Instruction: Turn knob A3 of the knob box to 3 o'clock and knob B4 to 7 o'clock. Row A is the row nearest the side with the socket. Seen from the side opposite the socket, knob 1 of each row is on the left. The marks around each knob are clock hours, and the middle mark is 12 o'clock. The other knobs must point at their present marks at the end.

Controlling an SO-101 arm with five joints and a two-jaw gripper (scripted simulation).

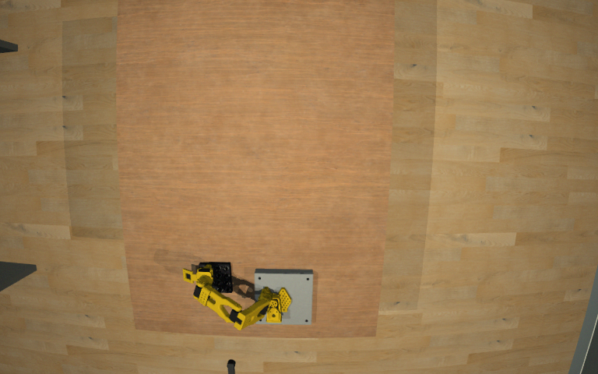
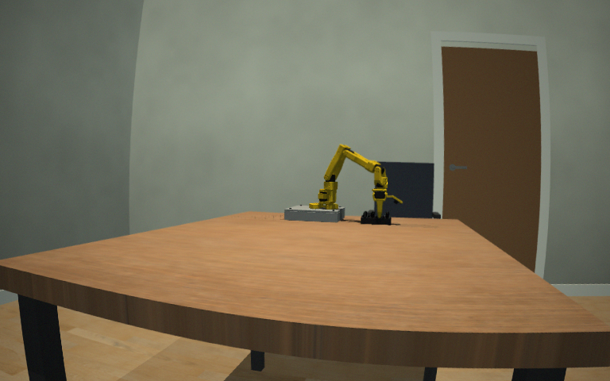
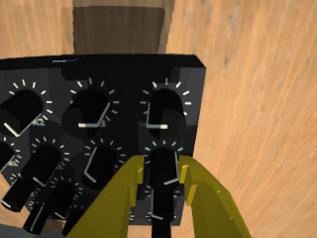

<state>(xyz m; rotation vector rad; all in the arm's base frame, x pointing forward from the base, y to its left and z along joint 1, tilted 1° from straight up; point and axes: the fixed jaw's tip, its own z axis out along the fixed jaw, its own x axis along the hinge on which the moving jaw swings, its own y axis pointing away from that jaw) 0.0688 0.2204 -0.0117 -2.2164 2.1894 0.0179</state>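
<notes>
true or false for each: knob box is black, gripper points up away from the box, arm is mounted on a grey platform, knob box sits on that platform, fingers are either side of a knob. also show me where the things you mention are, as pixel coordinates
1. The knob box (image 1: 223, 277) (image 2: 368, 221) (image 3: 126, 74) is black. True.
2. The gripper (image 1: 202, 273) (image 2: 380, 216) (image 3: 161, 171) points up, away from the box. False: it points down at it.
3. The arm is mounted on a grey platform (image 1: 300, 299) (image 2: 310, 215). True.
4. The knob box sits on that platform. False: it stands beside it, on the table (image 1: 255, 154) (image 2: 292, 278) (image 3: 263, 74).
5. The fingers are either side of a knob (image 3: 162, 164). True.
</notes>
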